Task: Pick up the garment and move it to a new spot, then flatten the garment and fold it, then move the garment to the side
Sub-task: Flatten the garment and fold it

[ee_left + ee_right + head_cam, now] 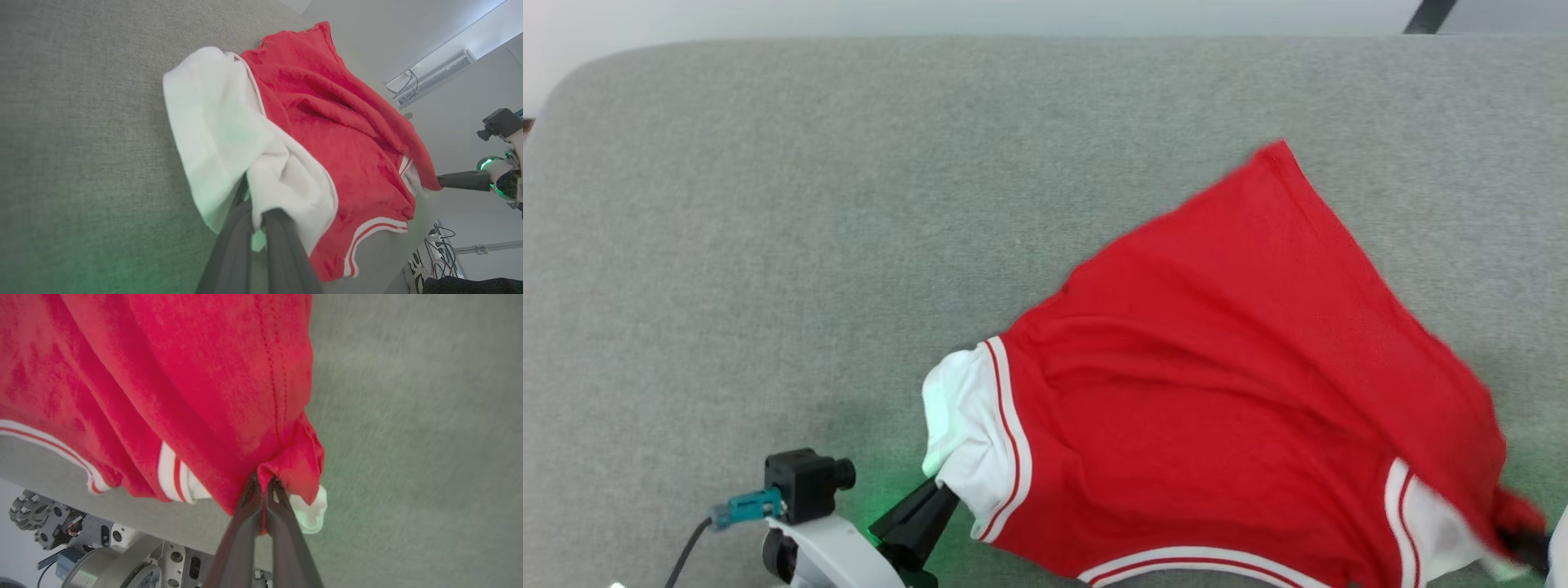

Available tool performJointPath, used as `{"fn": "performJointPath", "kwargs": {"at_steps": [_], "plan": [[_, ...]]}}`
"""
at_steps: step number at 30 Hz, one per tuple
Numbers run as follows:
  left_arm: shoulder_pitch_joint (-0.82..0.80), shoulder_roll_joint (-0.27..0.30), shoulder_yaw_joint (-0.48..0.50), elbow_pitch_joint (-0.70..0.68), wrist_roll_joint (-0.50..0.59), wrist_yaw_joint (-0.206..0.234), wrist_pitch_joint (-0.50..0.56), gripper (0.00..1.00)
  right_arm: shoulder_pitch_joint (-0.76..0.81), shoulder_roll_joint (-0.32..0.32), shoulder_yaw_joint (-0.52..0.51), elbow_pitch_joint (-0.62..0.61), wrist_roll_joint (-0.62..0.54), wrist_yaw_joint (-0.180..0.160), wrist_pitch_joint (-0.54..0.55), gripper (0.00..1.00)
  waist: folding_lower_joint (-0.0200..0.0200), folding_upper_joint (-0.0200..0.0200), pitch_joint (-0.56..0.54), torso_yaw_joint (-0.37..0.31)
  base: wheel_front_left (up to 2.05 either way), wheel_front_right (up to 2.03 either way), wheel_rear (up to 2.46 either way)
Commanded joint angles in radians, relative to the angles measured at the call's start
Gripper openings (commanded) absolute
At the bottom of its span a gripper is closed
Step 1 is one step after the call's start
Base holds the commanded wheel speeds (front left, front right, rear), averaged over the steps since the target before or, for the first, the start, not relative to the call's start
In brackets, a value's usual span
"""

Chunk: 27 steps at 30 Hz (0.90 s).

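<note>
The garment (1217, 367), red with white sleeves and red-and-white striped trim, lies spread and wrinkled on the right half of the grey surface (768, 245), plain side up. My left gripper (943, 490) is shut on the edge of the white sleeve (229, 134) at the garment's near left corner, and in the left wrist view its fingers (282, 245) pinch that cloth. My right gripper (1521, 542) is shut on a bunched red fold (294, 457) by the other sleeve at the lower right. Its dark fingers (245, 522) meet in the cloth.
The grey padded surface stretches bare to the left and back, and its near edge (122, 510) runs just under the garment. The robot's base (102, 555) sits below that edge. A shoe (414, 269) and cables show on the floor beyond.
</note>
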Motion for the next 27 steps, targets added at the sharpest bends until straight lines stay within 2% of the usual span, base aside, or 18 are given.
{"fn": "performJointPath", "kwargs": {"at_steps": [1, 7, 8, 9, 11, 16, 20, 23, 27], "plan": [[0.014, 0.005, 0.004, -0.007, 0.002, 0.006, -0.003, 0.0, 0.058, 0.032, -0.006, -0.032, -0.011, -0.002, 0.012, 0.0, 0.0, 0.0, -0.015, -0.023, 0.0, 0.0, 0.0], [0.026, 0.016, 0.008, -0.017, 0.002, 0.012, -0.003, 0.0, 0.133, 0.1, 0.001, -0.079, -0.035, -0.002, -0.01, 0.0, 0.0, 0.0, -0.015, -0.034, 0.0, 0.0, 0.0], [0.027, 0.017, 0.007, -0.018, 0.002, 0.013, -0.001, 0.0, 0.131, 0.103, -0.001, -0.087, -0.037, -0.002, -0.02, 0.03, 0.0, 0.0, -0.016, -0.035, 0.0, 0.0, 0.0], [0.028, 0.017, 0.006, -0.02, 0.002, 0.014, -0.001, 0.0, 0.122, 0.107, -0.009, -0.095, -0.04, -0.002, -0.033, 0.43, 0.0, 0.0, -0.017, -0.036, 0.0, 0.0, 0.0], [0.03, 0.015, 0.002, -0.02, 0.003, 0.015, 0.002, 0.0, 0.107, 0.099, -0.013, -0.119, -0.038, -0.001, -0.049, 1.0, 0.0, 0.0, -0.023, -0.033, 0.0, 0.0, 0.0], [0.022, 0.003, -0.008, -0.017, 0.006, 0.011, 0.011, 0.0, 0.027, 0.052, -0.093, -0.208, -0.012, -0.002, -0.034, 1.0, 0.0, 0.0, -0.035, -0.01, 0.0, 0.0, 0.0], [0.007, -0.011, -0.015, -0.016, 0.014, 0.004, 0.015, 0.0, -0.098, 0.003, -0.116, -0.237, -0.002, -0.001, -0.019, 1.0, 0.0, 0.0, -0.026, 0.02, 0.0, 0.0, 0.0], [-0.007, -0.021, -0.017, -0.013, 0.019, -0.001, 0.016, 0.0, -0.233, -0.024, -0.074, -0.203, -0.02, -0.001, -0.054, 1.0, 0.0, 0.0, -0.009, 0.044, 0.0, 0.0, 0.0], [-0.023, -0.036, -0.018, -0.002, 0.024, -0.012, 0.017, 0.0, -0.406, -0.055, 0.081, -0.075, -0.061, -0.002, -0.108, 1.0, 0.0, 0.0, 0.02, 0.078, 0.0, 0.0, 0.0]]}}
